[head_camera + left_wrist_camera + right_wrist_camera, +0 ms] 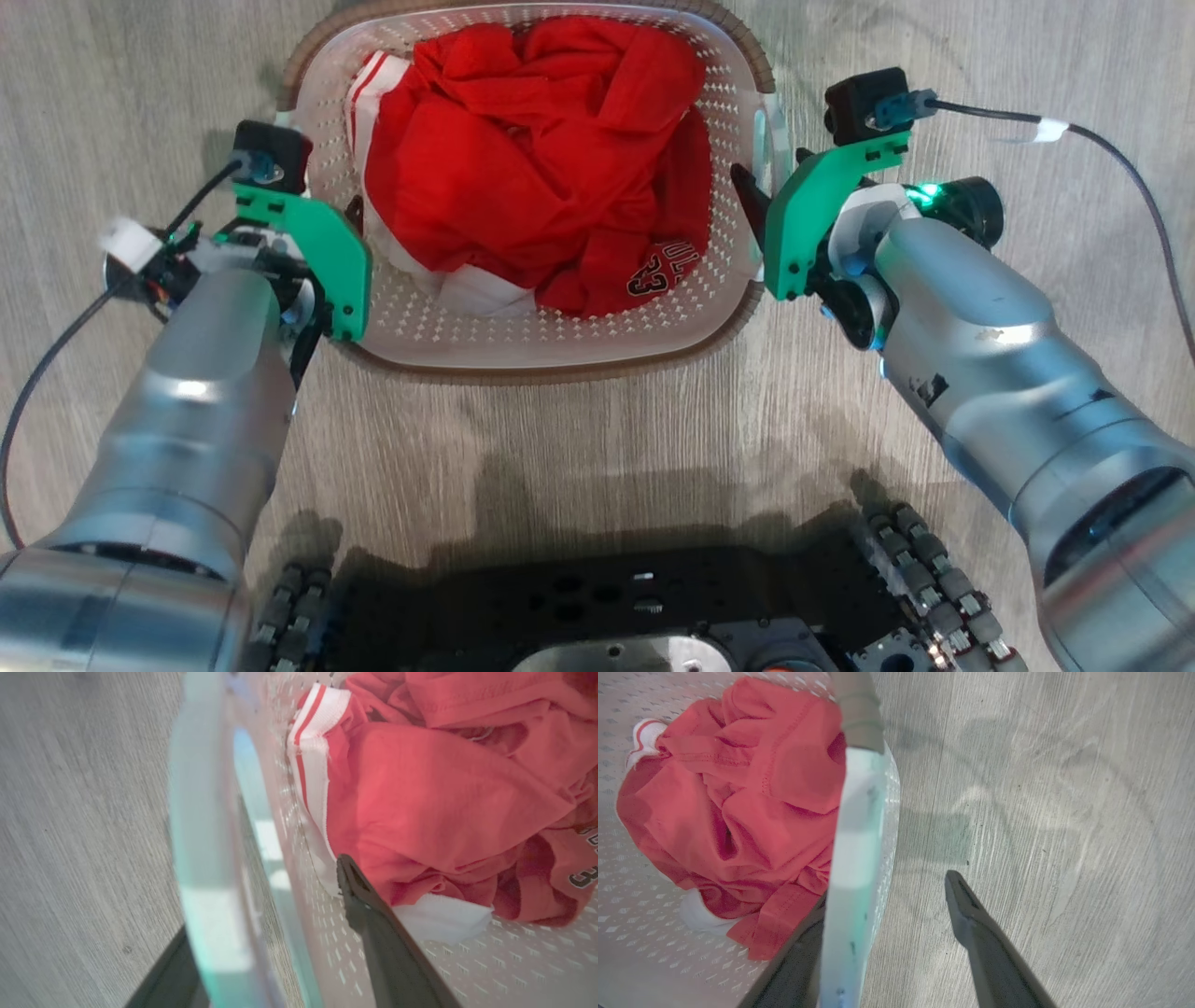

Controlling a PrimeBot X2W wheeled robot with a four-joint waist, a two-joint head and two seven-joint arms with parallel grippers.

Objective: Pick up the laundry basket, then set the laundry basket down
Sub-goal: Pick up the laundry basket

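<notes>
laundry basket (560, 347): one; left gripper (261, 896), right gripper (885, 891) astride two handles (771, 140).

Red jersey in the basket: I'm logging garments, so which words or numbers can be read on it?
"23": dark digits on the red jersey in the laundry basket, head view.
Letters beside it, perhaps "ULL": folded away, not sure.
Left wrist view: a dark digit, cut by the frame edge.

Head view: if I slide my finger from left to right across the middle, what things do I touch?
Left gripper → red clothes, lying in the basket → right gripper.
</notes>
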